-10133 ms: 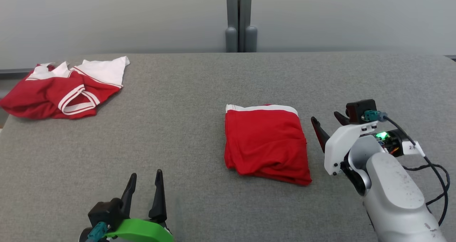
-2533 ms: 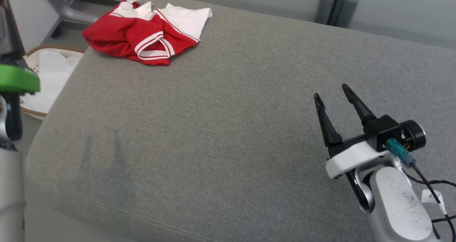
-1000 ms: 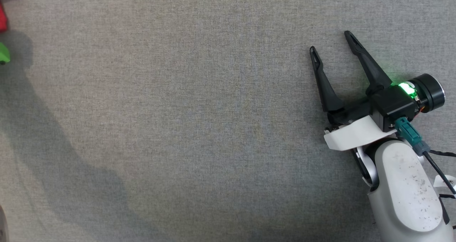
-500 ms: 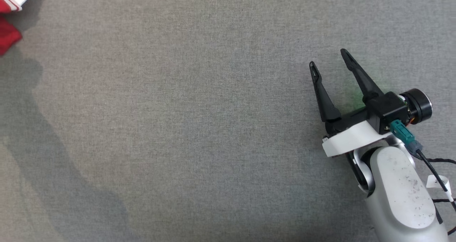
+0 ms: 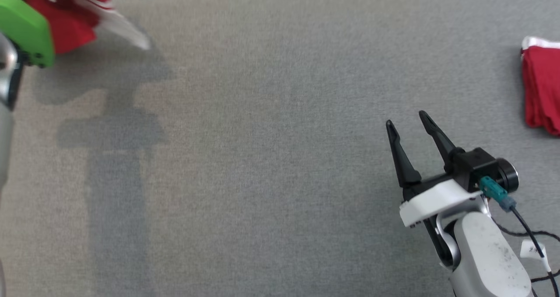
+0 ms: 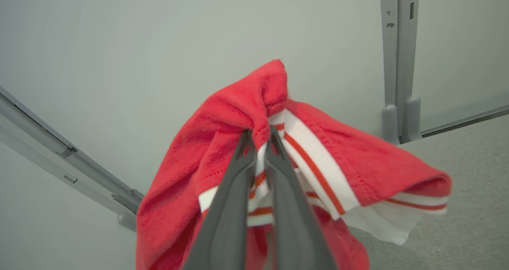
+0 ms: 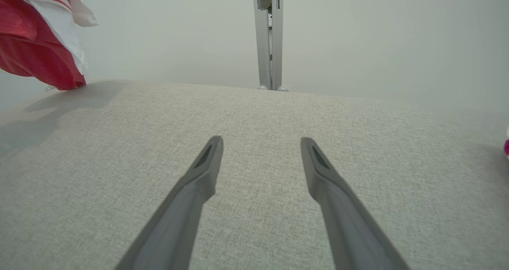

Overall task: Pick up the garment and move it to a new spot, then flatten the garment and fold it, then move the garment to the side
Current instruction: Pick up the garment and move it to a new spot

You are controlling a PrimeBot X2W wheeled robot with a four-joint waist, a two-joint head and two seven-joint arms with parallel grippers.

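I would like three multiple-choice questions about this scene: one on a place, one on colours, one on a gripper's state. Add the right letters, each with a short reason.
1. Where in the head view lies the folded red garment? A) right edge B) centre C) lower left
2. Which colours has the held garment? A) blue and white B) red and white C) all black
3. How is the right gripper? A) shut on cloth B) open and empty C) shut on nothing

1 A: it rests on the grey surface at that view's right edge.
2 B: red cloth with white striped bands.
3 B: its fingers stand apart over bare surface, while the left gripper is shut on the held garment.
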